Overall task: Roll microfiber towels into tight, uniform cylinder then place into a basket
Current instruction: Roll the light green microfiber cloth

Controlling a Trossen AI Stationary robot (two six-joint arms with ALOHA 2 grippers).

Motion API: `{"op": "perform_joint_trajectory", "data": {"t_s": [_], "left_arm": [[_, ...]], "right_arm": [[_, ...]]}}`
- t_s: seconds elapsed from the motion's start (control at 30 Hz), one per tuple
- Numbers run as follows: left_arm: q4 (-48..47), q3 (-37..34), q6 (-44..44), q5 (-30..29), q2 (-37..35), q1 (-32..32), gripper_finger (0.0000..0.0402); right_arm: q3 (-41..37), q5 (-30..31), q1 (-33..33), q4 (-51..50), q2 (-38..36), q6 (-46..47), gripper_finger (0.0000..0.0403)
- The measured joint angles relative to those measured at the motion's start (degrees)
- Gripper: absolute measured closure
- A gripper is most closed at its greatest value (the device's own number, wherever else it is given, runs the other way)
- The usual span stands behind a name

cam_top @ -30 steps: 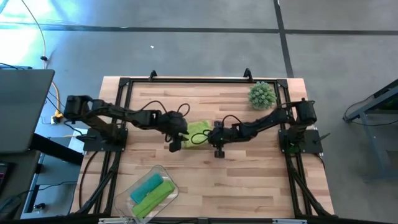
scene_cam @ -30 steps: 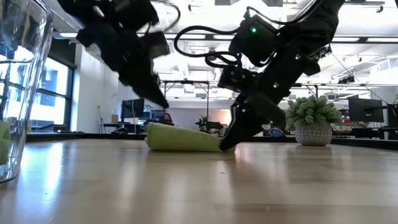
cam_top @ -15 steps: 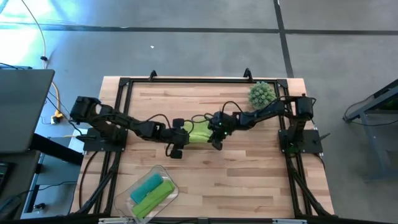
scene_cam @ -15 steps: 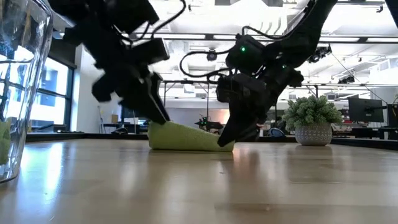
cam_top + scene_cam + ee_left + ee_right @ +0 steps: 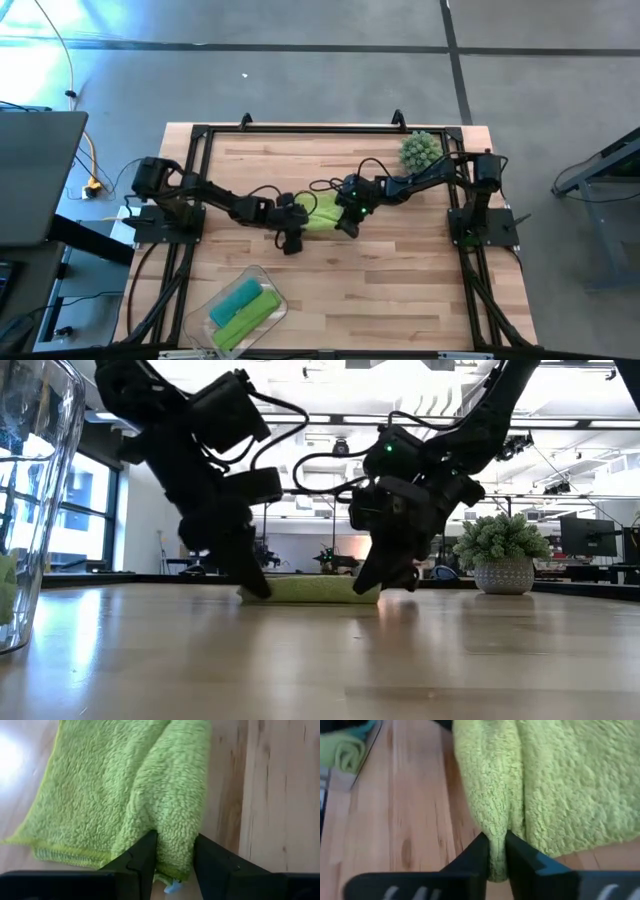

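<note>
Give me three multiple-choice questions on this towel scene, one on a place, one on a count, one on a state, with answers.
1. Where is the basket?
A. near table edge, left side
B. beside the plant
C. table centre

2. How many rolled towels lie in it?
A. none
B. two
C. four

3. What is the left gripper doing?
A. hanging open above the table
B. pinching the lime towel's folded edge
C. holding the plant

Answers: 1 A, high view shows it there. 2 B, one teal, one lime. 3 B, left wrist view shows fabric between its fingers.
</note>
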Motion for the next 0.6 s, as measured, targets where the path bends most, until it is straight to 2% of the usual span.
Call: {"op": "perform_joint_trajectory", "data": {"t_s": [0.13, 0.23, 0.33, 0.43, 0.6], "left_arm": [[0.03, 0.04, -4.0, 4.27, 0.19, 1.65, 0.0316], [0.59, 0.13, -5.71, 10.58, 0.28, 3.55, 0.0334], [0.6, 0.09, -6.77, 17.24, 0.34, 5.77, 0.0348], [0.64, 0.07, -7.97, 20.82, 0.46, 7.86, 0.0356], [0.62, -0.1, -8.78, 25.29, 0.62, 10.82, 0.0362]], "right_arm": [[-0.07, -1.04, -0.01, -0.65, -0.99, -6.54, 0.0309], [-0.22, -1.81, -0.51, -3.8, -3.44, -9.91, 0.0278], [-0.39, -1.3, -0.76, -9.33, -7.49, -14.74, 0.0262], [-0.36, 4.03, 1.02, -11.13, -11.38, -21.27, 0.026], [-0.25, 18.55, 9.4, -9.17, -12.51, -38.27, 0.0259]]}}
